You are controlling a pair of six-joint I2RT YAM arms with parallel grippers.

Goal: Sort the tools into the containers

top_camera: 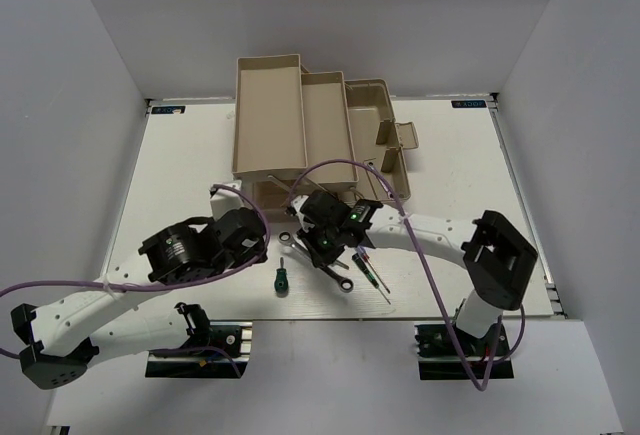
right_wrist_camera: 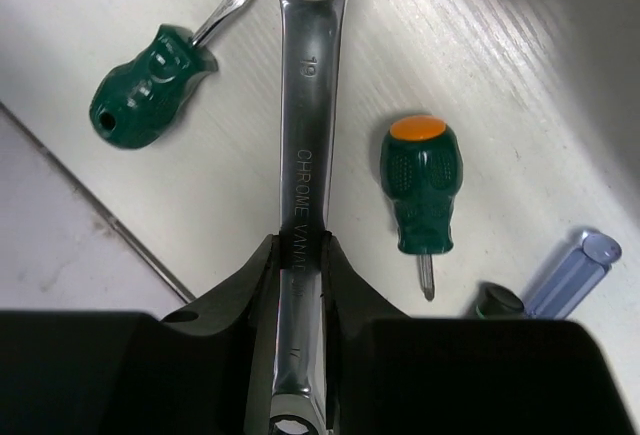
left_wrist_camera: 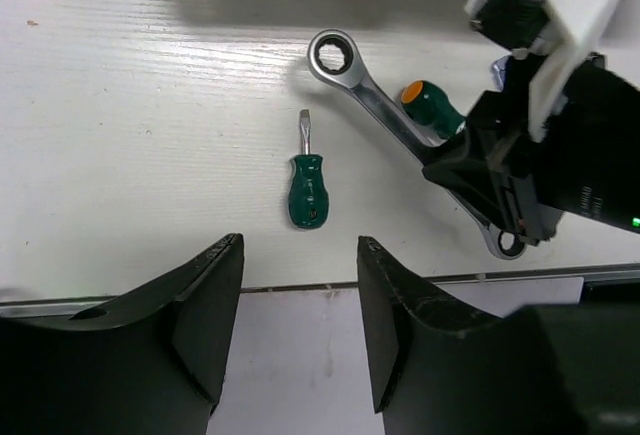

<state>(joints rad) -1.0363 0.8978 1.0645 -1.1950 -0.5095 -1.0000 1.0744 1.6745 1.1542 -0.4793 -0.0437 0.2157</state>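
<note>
A slim silver wrench (right_wrist_camera: 306,115) is held above the white table, and my right gripper (right_wrist_camera: 301,245) is shut on its shank, one finger against each edge. From the left wrist view the same wrench (left_wrist_camera: 372,100) runs diagonally under the right gripper (left_wrist_camera: 500,180). A stubby green flat-blade screwdriver (left_wrist_camera: 306,190) lies left of it. An orange-capped green screwdriver (right_wrist_camera: 420,180) lies on the other side, with a purple handle (right_wrist_camera: 570,275) and a dark tool end (right_wrist_camera: 495,300) beyond. My left gripper (left_wrist_camera: 300,255) hangs open and empty over the table's near edge. The beige containers (top_camera: 270,115) stand open behind.
The toolbox's lower body with its pale handle (top_camera: 405,140) sits to the right of the stepped trays. Purple cables loop over both arms. The table's near edge (left_wrist_camera: 150,290) runs just below the green screwdriver.
</note>
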